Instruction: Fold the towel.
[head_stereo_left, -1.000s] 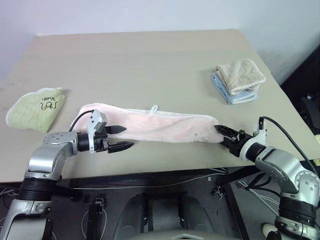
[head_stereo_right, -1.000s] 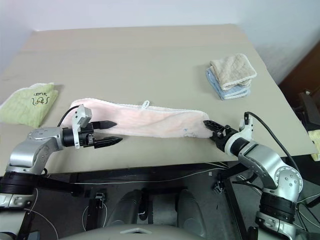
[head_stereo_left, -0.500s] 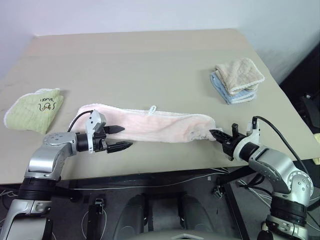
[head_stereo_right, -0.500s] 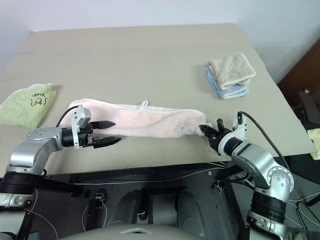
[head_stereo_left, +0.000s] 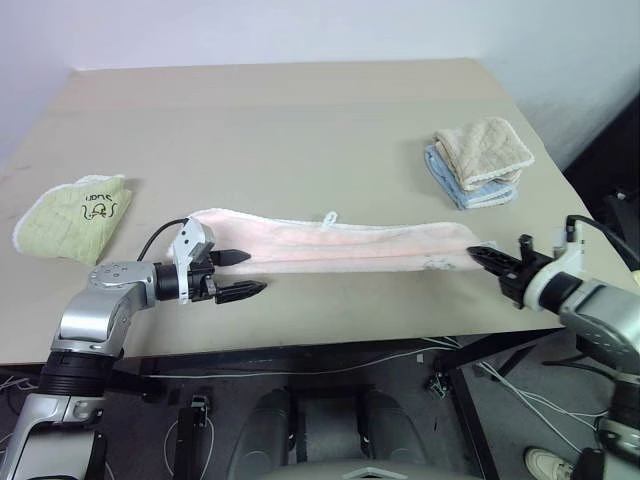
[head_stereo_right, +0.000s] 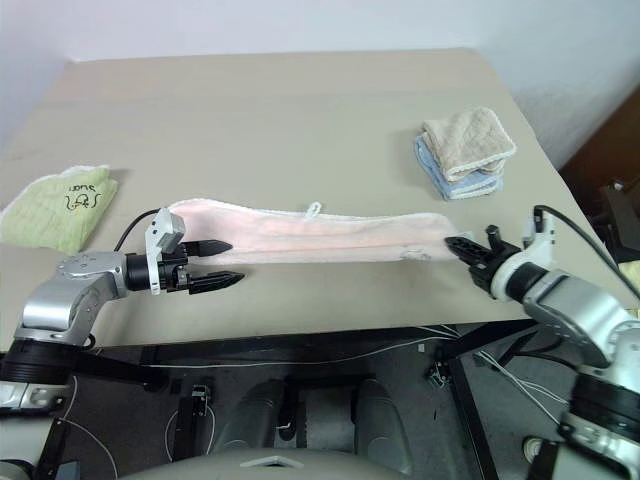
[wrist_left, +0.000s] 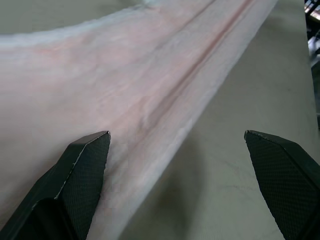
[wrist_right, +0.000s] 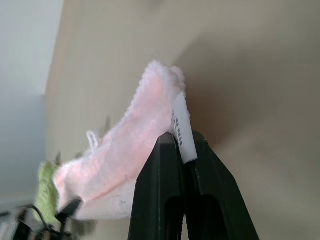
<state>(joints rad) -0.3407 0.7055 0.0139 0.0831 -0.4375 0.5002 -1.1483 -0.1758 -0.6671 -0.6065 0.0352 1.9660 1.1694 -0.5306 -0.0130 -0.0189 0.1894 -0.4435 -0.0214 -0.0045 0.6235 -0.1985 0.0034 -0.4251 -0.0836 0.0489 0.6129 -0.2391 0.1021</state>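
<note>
Right pincer (head_stereo_left: 478, 253) clamped on the towel (head_stereo_left: 340, 246) end, stretched flat along the table (head_stereo_left: 300, 120) front; left pincer (head_stereo_left: 248, 273) wide open, empty at other end, likely needs to grab next.

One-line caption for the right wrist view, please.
Right gripper shut on the pink towel's end, its white label pinched between the fingers, above the table.

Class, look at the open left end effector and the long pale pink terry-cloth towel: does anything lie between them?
Nothing visible does. The left end effector hangs open right at the pale pink terry-cloth towel's near edge, with bare tan table around.
</note>
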